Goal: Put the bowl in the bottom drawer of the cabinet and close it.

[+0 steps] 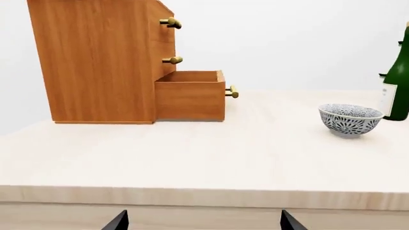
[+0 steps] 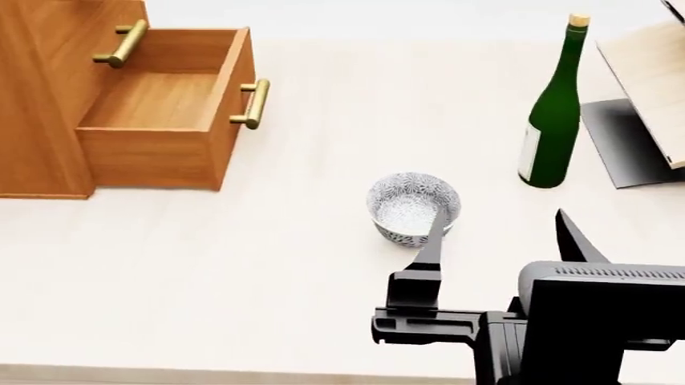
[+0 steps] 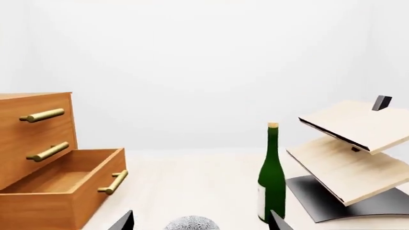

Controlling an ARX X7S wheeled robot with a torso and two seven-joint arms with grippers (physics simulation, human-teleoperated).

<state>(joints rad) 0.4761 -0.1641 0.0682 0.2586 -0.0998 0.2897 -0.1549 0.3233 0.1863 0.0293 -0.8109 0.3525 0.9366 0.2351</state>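
Head view: the bowl is seen upright on the pale table, near the middle, well apart from the cabinet.
Bowl look: small, deep and round; white, covered inside and out with a dense blue-grey floral pattern; only its rim is caught in the right wrist view.
Right gripper: held with fingers spread apart; one finger is seen over the bowl's near rim, the other to the bowl's right; contact cannot be told.
Left gripper: only two dark fingertips are shown, set apart, at the table's near edge.
Bottom drawer: pulled out, orange-brown wood, brass bar handle on its front.
Cabinet: stood at the table's far left; the two upper drawers are shut.
Green bottle: stood upright to the right of the bowl, beyond it.
Wooden rack: pale tilted shelves on a dark base, just beside the bottle.
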